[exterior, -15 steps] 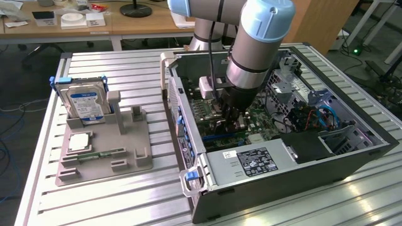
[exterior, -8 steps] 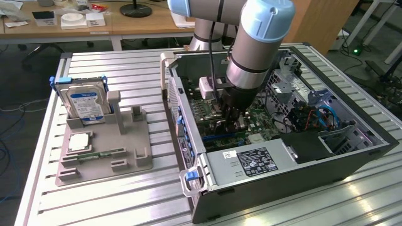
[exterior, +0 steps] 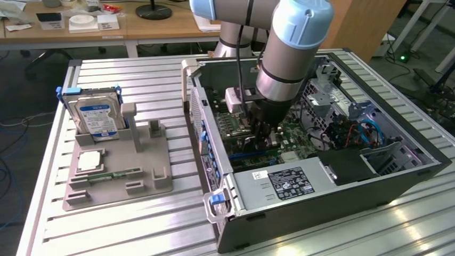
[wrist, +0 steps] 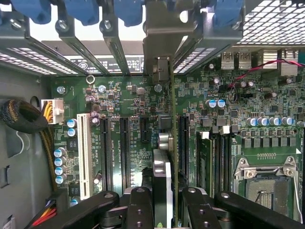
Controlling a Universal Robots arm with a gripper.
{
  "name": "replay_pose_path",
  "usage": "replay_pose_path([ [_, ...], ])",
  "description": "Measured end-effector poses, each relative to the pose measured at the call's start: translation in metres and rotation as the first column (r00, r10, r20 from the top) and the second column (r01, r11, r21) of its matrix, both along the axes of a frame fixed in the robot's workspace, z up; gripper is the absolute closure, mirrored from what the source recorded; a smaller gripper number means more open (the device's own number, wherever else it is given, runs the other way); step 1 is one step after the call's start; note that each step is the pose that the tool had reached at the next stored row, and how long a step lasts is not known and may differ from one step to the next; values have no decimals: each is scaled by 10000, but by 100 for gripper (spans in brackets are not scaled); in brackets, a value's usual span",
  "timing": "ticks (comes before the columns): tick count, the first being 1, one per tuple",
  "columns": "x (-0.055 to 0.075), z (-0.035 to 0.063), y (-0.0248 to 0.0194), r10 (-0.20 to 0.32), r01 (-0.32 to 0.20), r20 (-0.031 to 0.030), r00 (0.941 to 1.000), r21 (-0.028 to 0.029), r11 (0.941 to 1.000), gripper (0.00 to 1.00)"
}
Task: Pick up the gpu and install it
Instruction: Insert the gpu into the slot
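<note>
My gripper (exterior: 265, 136) reaches down into the open computer case (exterior: 320, 208), just above the motherboard (exterior: 245, 128). In the wrist view the gpu (wrist: 164, 171) appears edge-on, with a thin green board, a black and silver cooler, and its silver end bracket (wrist: 162, 28) up against the case's rear slot openings. The gripper (wrist: 165, 193) is shut on the gpu, one black finger (wrist: 139, 205) on each side of the card. The card stands upright over the motherboard between the black expansion slots (wrist: 125, 148). I cannot tell whether its lower edge sits in a slot.
A hard drive (exterior: 98, 120) with a blue-white label stands in a grey holder (exterior: 117, 176) at the exterior view's left, with a memory stick (exterior: 114, 174) lying in it. Inside the case are the power supply (exterior: 284, 184), a CPU socket (wrist: 264, 183) and cable bundles (wrist: 21, 117).
</note>
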State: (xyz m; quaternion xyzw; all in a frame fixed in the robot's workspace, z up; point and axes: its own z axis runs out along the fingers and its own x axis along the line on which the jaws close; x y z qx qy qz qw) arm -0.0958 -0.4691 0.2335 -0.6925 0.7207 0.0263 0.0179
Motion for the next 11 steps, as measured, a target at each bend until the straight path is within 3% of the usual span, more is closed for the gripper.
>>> replay_pose_path([
  [11, 0, -31, 0, 0, 0, 0, 10000, 0, 10000, 72],
])
